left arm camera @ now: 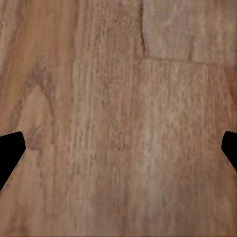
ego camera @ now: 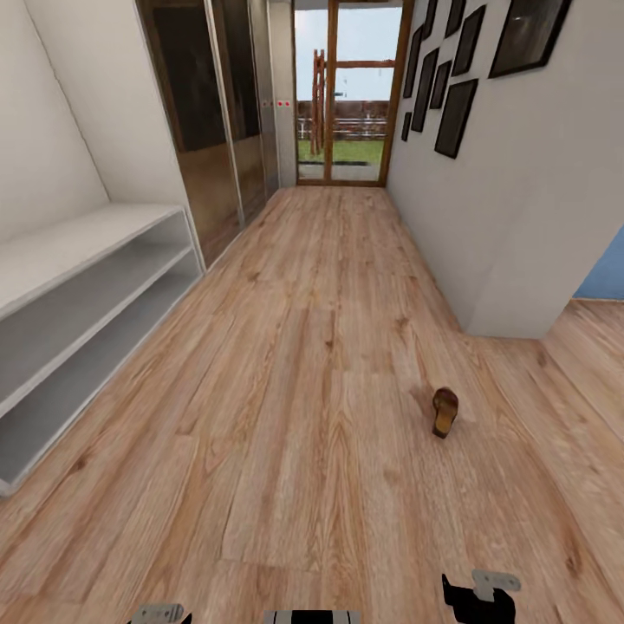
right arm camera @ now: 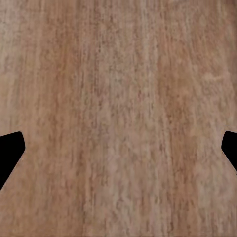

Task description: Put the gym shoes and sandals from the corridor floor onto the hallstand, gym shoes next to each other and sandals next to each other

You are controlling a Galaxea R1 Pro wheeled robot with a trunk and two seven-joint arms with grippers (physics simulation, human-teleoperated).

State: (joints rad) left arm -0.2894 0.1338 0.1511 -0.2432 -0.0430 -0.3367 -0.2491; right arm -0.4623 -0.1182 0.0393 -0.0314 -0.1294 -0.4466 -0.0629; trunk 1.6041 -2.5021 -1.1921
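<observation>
Head view looks down a long corridor floor (ego camera: pixel 321 347) of light brown wood planks; one sandal (ego camera: pixel 445 412), dark brown with a tan footbed, lies on it alone, toward the right side, near the corner of the white wall (ego camera: pixel 520 217) that juts in there, and well apart from everything else; across the boards, along the left edge of the floor, stands a low pale grey shelf unit (ego camera: pixel 78 295) with two open tiers, both bare, its foot resting on the planks; whether this is the shoe rack I cannot tell; beyond it come mirrored wardrobe doors (ego camera: pixel 217 113); at the far end a glazed door (ego camera: pixel 342 87) shows grass and a fence outside; dark picture frames (ego camera: pixel 455 113) hang along the right wall.

At the lower edge of the head view, grey and black parts of both arms poke in, the right one (ego camera: pixel 481 594) showing more than the left (ego camera: pixel 160 614).

Left wrist view: the left gripper (left arm camera: pixel 118 153) has its black fingertips (left arm camera: pixel 10 153) spread wide at the two sides, nothing between them, bare floor planks below; right wrist view: the right gripper (right arm camera: pixel 118 153) is likewise spread wide apart and holds nothing, over plain wood grain.
</observation>
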